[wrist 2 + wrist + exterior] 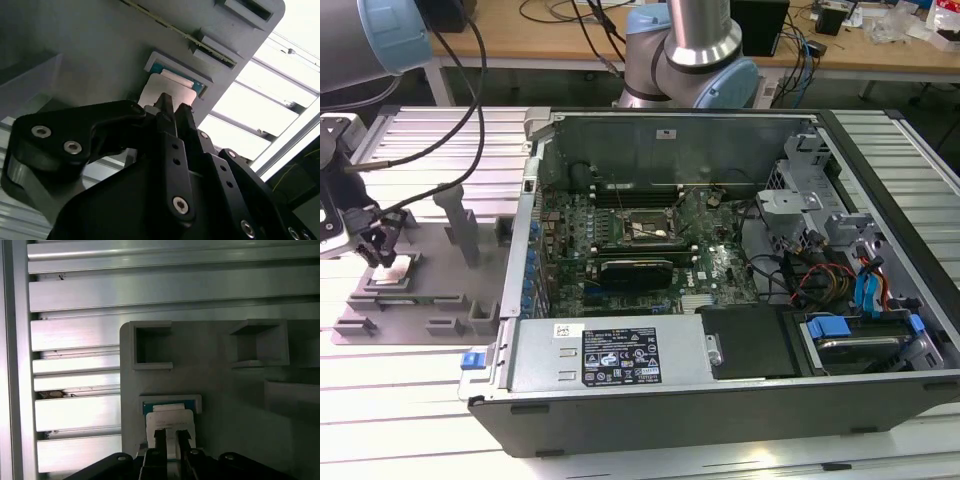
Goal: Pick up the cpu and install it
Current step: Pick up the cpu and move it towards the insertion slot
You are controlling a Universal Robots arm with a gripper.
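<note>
Over the gray tray (430,300) on the worktop, the tool (170,439) hangs just above the cpu (169,416), its fingers slightly apart and holding nothing. The chip lies flat in a recess, which likely keeps it squared for pickup.

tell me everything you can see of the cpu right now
The cpu is a small flat square chip with a silvery-white top and a teal edge showing along one side. It lies flat in a rimmed pocket of the gray tray, at the exterior view's left, outside the computer case. The gripper hangs right over it, hiding part of its top; contact cannot be told.
</note>
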